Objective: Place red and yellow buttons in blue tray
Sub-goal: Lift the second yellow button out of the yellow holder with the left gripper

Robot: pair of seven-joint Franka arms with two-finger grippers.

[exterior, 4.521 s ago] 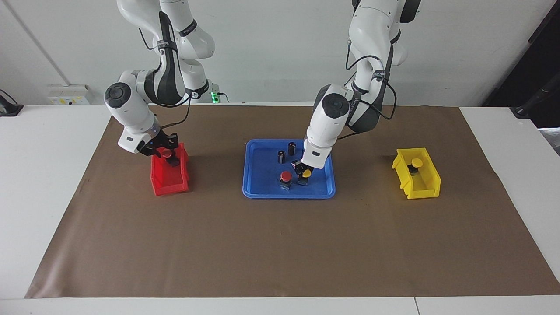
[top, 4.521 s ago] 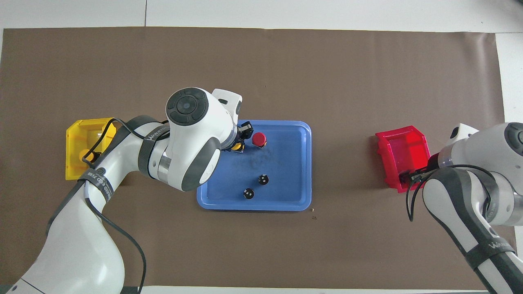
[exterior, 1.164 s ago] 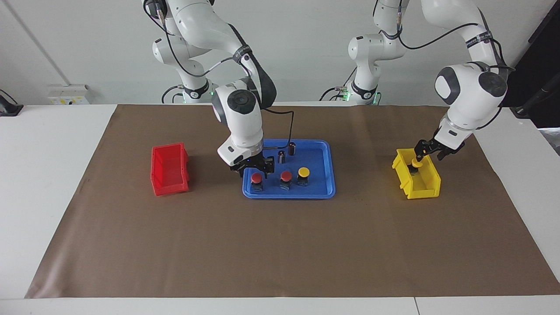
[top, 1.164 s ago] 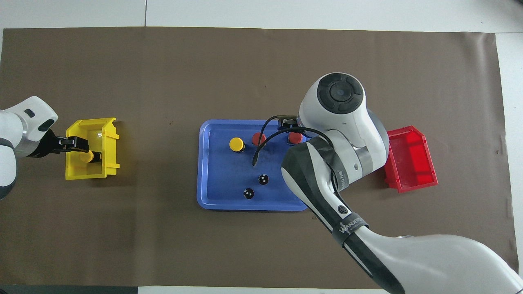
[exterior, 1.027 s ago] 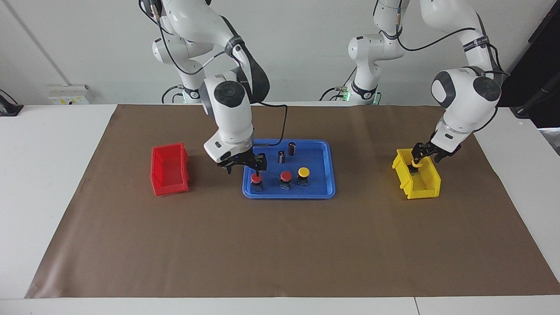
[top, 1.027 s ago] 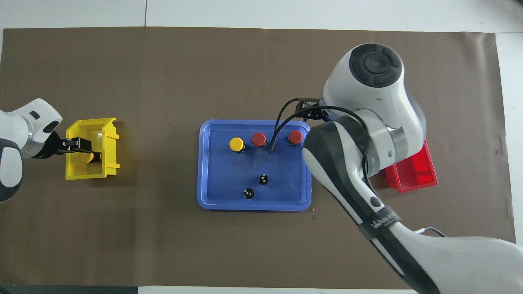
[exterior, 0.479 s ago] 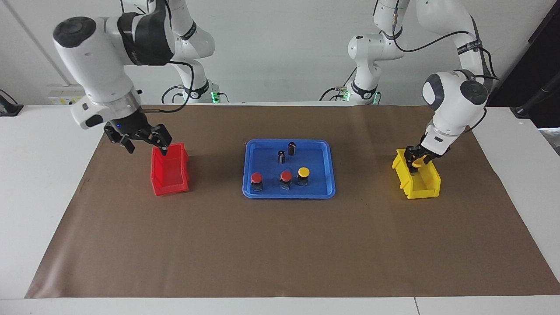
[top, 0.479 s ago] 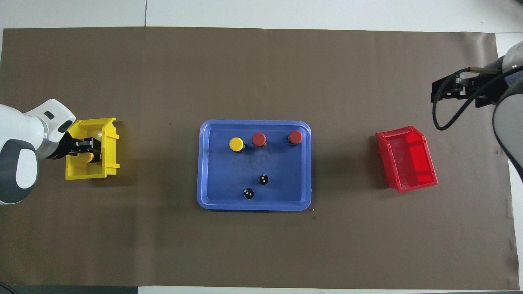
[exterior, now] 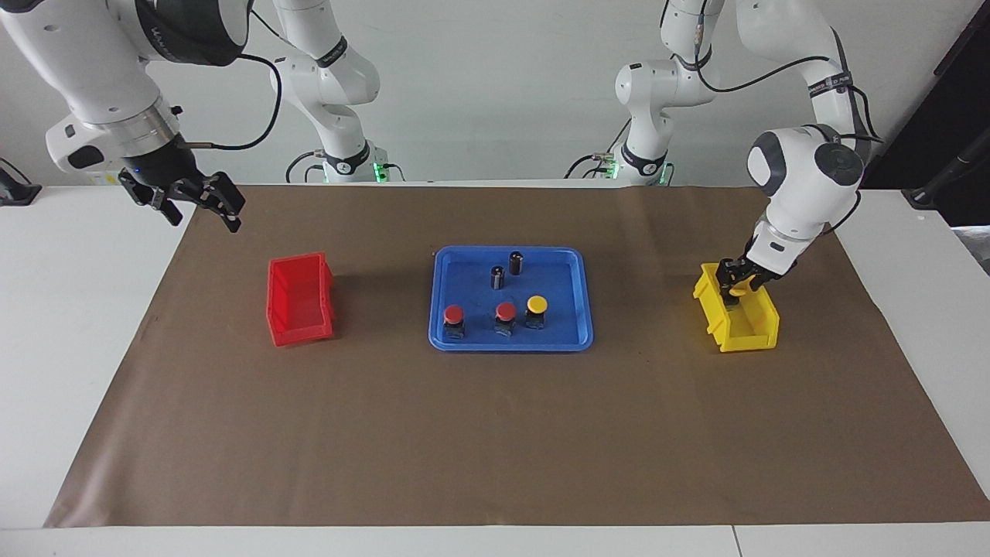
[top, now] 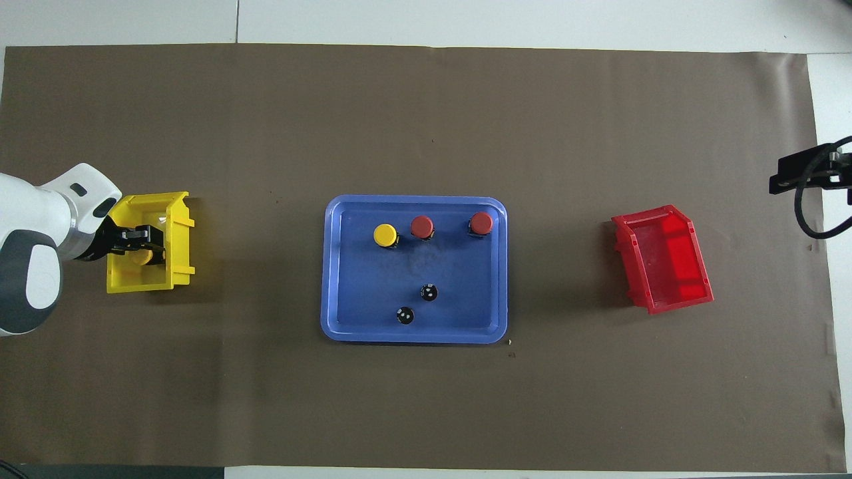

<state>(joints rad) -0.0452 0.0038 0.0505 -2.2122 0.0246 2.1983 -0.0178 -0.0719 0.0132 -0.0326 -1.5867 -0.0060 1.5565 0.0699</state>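
Note:
The blue tray (exterior: 561,333) (top: 459,266) lies mid-table. In it, in a row, stand two red buttons (exterior: 454,313) (exterior: 506,311) (top: 481,223) (top: 421,227) and one yellow button (exterior: 537,304) (top: 385,234). A second yellow button (exterior: 737,286) (top: 140,258) sits inside the yellow bin (exterior: 746,329) (top: 150,283), with my left gripper (exterior: 733,280) (top: 136,243) lowered into the bin and shut on it. Raised above the brown mat's corner, at the right arm's end of the table, my right gripper (exterior: 199,216) (top: 809,176) stands open and holds nothing.
Two dark capless cylinders (exterior: 497,276) (exterior: 516,262) (top: 429,291) (top: 404,315) stand in the tray, nearer the robots than the buttons. A red bin (exterior: 300,302) (top: 665,259) with nothing in it sits toward the right arm's end. A brown mat (exterior: 495,433) covers the table.
My right gripper let go of a red button in the tray, then rose and swung out past the red bin. My left gripper sank into the yellow bin and closed on the yellow button.

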